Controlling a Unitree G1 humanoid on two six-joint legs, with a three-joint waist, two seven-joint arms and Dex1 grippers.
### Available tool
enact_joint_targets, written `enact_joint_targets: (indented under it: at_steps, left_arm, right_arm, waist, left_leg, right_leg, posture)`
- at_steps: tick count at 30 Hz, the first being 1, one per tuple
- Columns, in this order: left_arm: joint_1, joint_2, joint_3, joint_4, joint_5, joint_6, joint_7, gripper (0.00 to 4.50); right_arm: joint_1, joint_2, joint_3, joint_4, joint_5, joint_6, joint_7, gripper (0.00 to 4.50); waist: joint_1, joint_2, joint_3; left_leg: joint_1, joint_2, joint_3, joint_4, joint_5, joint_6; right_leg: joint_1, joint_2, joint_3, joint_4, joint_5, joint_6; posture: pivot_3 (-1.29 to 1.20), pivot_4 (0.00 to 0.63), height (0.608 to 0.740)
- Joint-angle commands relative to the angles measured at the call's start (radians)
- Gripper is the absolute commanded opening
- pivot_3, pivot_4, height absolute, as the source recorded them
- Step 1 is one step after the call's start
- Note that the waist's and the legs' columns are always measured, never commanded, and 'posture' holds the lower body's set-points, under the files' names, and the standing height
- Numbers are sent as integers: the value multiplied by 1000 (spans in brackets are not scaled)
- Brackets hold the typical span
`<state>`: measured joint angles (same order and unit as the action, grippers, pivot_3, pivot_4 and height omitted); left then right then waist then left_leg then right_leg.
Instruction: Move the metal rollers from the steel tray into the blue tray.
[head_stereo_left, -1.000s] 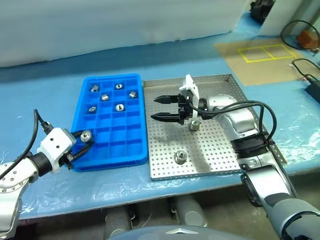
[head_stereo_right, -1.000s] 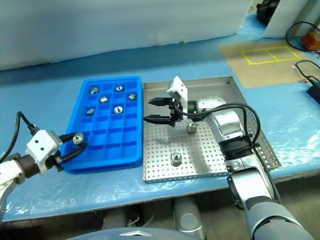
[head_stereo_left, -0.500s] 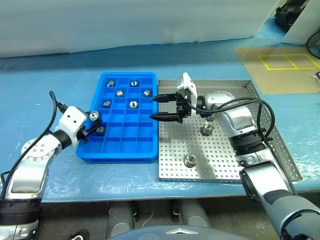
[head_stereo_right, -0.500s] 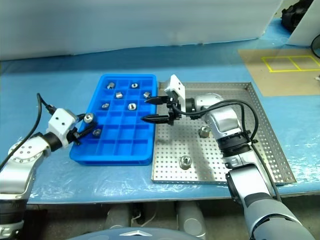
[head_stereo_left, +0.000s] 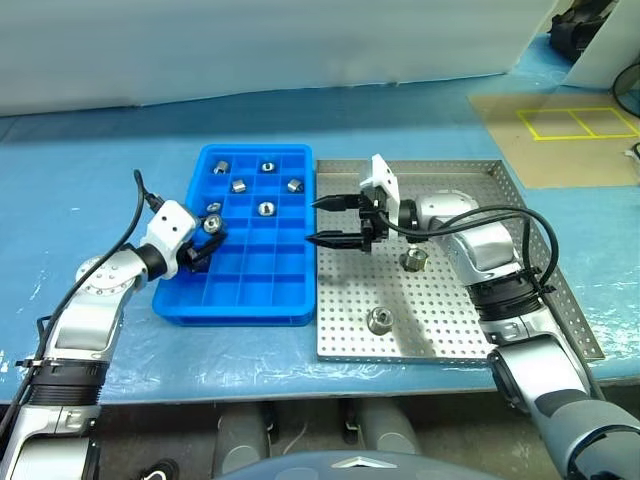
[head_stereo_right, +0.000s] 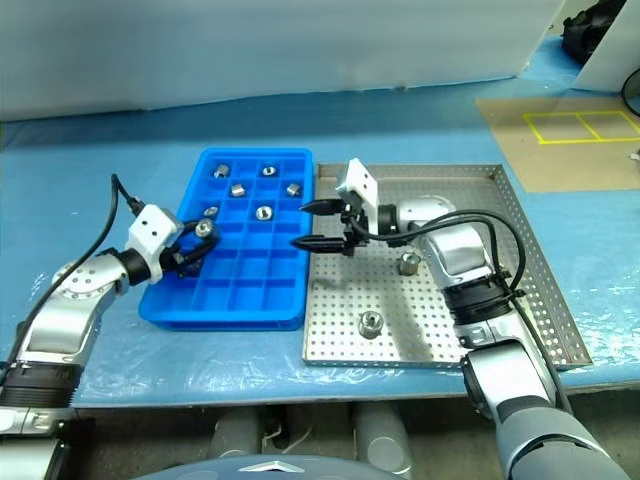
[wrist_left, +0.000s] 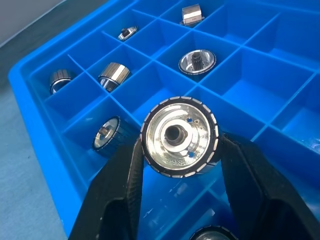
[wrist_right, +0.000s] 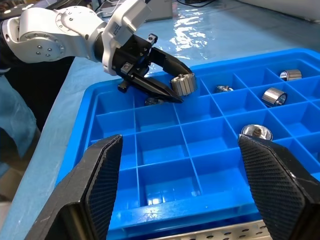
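Roller held over blue tray; two rollers left in steel tray.

Head views: the left pincer (head_stereo_left: 208, 240) is seen pinching a metal roller (head_stereo_left: 212, 224) above the left edge of the blue tray (head_stereo_left: 250, 300), which sits on the bench (head_stereo_left: 100, 160) against the steel tray (head_stereo_left: 470, 330). Six rollers (head_stereo_left: 265, 208) are noted toward the blue tray's far end. The right pincer (head_stereo_left: 330, 220) is held spread over the steel tray's left rim; two rollers (head_stereo_left: 379, 320) lie on the perforated floor.
Left wrist view: the held roller's bore is seen end-on between both fingers (wrist_left: 120, 195), over a compartment.
Right wrist view: wide-spread fingers (wrist_right: 100, 185) frame the blue tray.
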<state>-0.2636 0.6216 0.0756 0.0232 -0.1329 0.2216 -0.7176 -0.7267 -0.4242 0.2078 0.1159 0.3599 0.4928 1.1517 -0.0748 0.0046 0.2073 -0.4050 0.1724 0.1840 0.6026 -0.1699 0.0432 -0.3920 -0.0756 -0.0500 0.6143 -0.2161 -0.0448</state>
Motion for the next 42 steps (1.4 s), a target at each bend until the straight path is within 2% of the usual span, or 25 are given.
enact_joint_targets:
  at_steps: [1,10,11,14,18,22,25,27,29,31,34,38,42]
  left_arm:
    - [-48,-12,-23,32,16,-41,3,1913]
    - [-95,-37,-47,102,23,-35,2,1913]
    - [-93,-36,-46,104,21,-35,-2,2664]
    - [-95,-34,-47,94,26,-40,3,3602]
    - [-125,-38,-36,29,-19,-13,-21,3602]
    - [-195,-45,-51,-144,-139,133,-85,3602]
    - [-254,-37,-125,-284,-251,254,-201,3602]
    - [-300,-26,-174,-319,-294,317,-266,3602]
    - [-350,16,-251,-321,-319,348,-400,3602]
    - [-395,49,-326,-287,-305,337,-517,3602]
    - [-436,59,-407,-188,-240,267,-609,3602]
    - [-476,4,-481,-11,-144,112,-674,3602]
    - [-520,-88,-525,164,-82,-4,-717,3602]
  right_arm:
    - [1,-3,-25,-54,15,-2,-12,3791]
    - [16,-8,-22,-71,15,2,-32,3791]
    - [18,-9,-23,-73,16,4,-35,3813]
    - [22,-13,-26,-79,18,9,-40,3813]
    - [24,-17,-32,-80,18,12,-45,3813]
    - [4,-23,-90,-74,65,61,-68,3813]
    - [-53,-38,-174,-38,118,120,-98,3813]
    - [-57,-72,-175,-36,97,102,-85,3813]
    - [-36,-128,-182,-63,93,102,-51,3813]
    - [6,-192,-195,-104,104,105,-14,3813]
    - [101,-297,-196,-184,93,94,30,3813]
    - [270,-407,-213,-308,67,77,29,3813]
    - [406,-425,-242,-440,59,87,-50,3813]
  waist:
    - [0,0,0]
    - [-12,-1,0]
    - [-14,-1,0]
    - [-18,-1,-1]
    - [-20,-1,-1]
    - [-15,-1,-1]
    - [-18,-1,-1]
    - [-21,-1,-1]
    - [-24,-1,-1]
    - [-27,-1,-1]
    - [-38,0,-1]
    - [-78,0,-2]
    - [-134,0,-2]
  left_leg:
    - [0,0,0,0,0,0]
    - [0,0,0,0,0,0]
    - [-1,0,0,0,0,0]
    - [0,0,1,0,0,0]
    - [0,0,1,0,0,0]
    - [-1,0,1,0,0,0]
    - [-1,-1,1,0,0,0]
    - [0,-1,3,0,0,1]
    - [1,0,5,0,0,1]
    - [2,1,6,-2,0,0]
    - [2,0,9,-3,0,1]
    - [2,-1,14,-3,-3,6]
    - [1,-3,16,-3,-6,10]
  right_leg:
    - [0,0,0,0,0,0]
    - [-1,0,0,0,0,0]
    - [-1,0,0,0,0,0]
    - [0,0,0,0,0,0]
    - [0,0,0,0,0,0]
    - [0,0,0,0,0,0]
    - [0,-1,1,-1,0,-1]
    - [0,-1,3,-1,0,-1]
    - [0,0,3,-1,0,-1]
    - [-1,1,4,-1,0,0]
    - [-2,1,6,-2,0,0]
    - [-1,1,11,-8,0,0]
    - [-1,1,14,-11,0,1]
  posture:
    - [-476,150,740]
    - [-494,150,740]
    - [-495,150,740]
    - [-500,150,740]
    - [-518,150,740]
    - [-544,150,740]
    - [-571,150,740]
    - [-588,150,740]
    - [-625,150,740]
    - [-675,150,740]
    - [-721,150,740]
    - [-817,150,740]
    - [-910,150,740]
